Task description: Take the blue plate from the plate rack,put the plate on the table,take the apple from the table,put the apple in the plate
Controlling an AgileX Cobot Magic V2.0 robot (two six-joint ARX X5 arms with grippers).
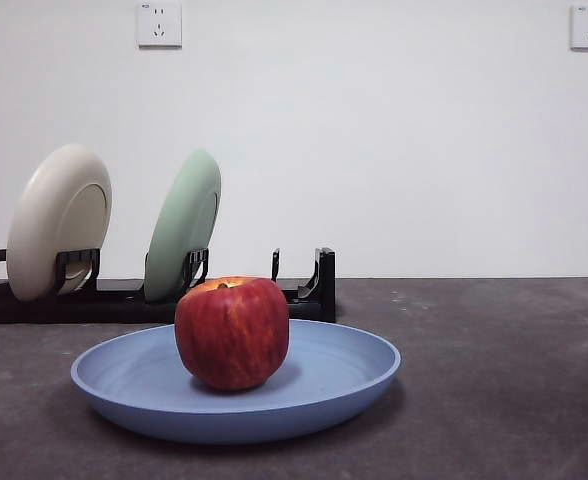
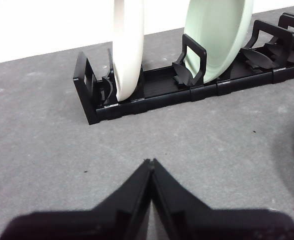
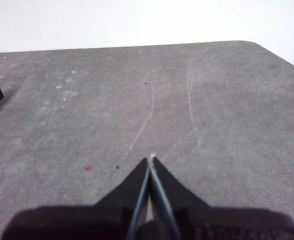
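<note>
The blue plate (image 1: 236, 385) lies flat on the dark grey table (image 1: 504, 380), near the front. The red apple (image 1: 232, 332) sits upright in the middle of it. Behind them stands the black plate rack (image 1: 309, 292) (image 2: 152, 92). Neither arm shows in the front view. My left gripper (image 2: 149, 162) is shut on nothing and hovers over bare table in front of the rack's end. My right gripper (image 3: 151, 158) is also shut and empty, above bare table far from the plate.
The rack holds a cream plate (image 1: 58, 220) (image 2: 128, 45) and a pale green plate (image 1: 183, 225) (image 2: 217, 35), both leaning on edge. The slot at the rack's right end has no plate in it. A white wall with two sockets stands behind the table.
</note>
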